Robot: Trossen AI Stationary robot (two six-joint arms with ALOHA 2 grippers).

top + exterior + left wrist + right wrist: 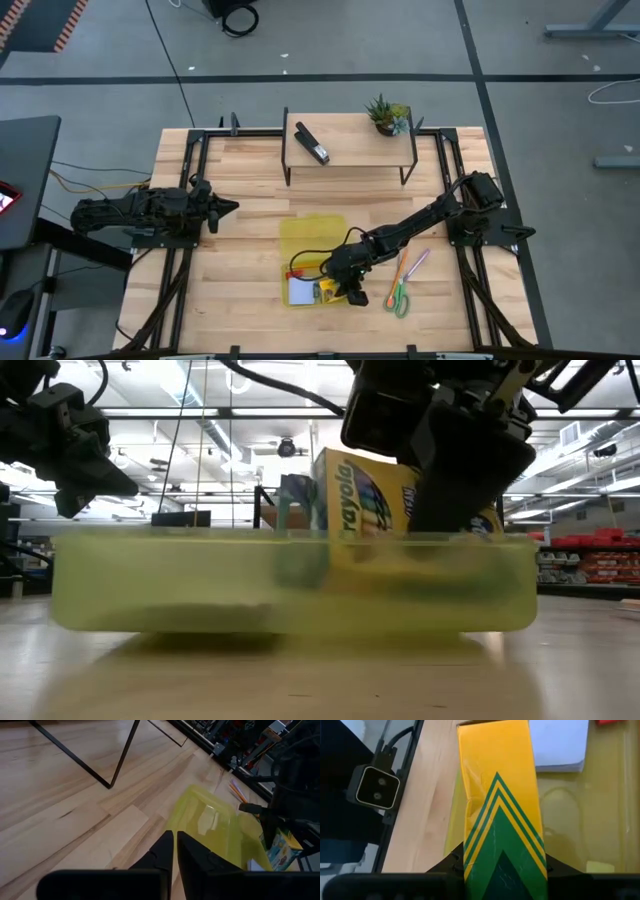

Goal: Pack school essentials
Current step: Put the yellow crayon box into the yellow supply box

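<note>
The near end of the yellow case is blocked by the right gripper and its crayon box. Bare table is left open beside it (on the left arm's side).

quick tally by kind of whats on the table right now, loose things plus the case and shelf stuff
yellow case: 1
crayon box, held in the right gripper over the case: 1
pale notepad in the case: 1
green-handled scissors: 1
pens or pencils beside the scissors: 2
black stapler on the shelf: 1
potted plant: 1
red item in the case: 1
total: 9
</note>
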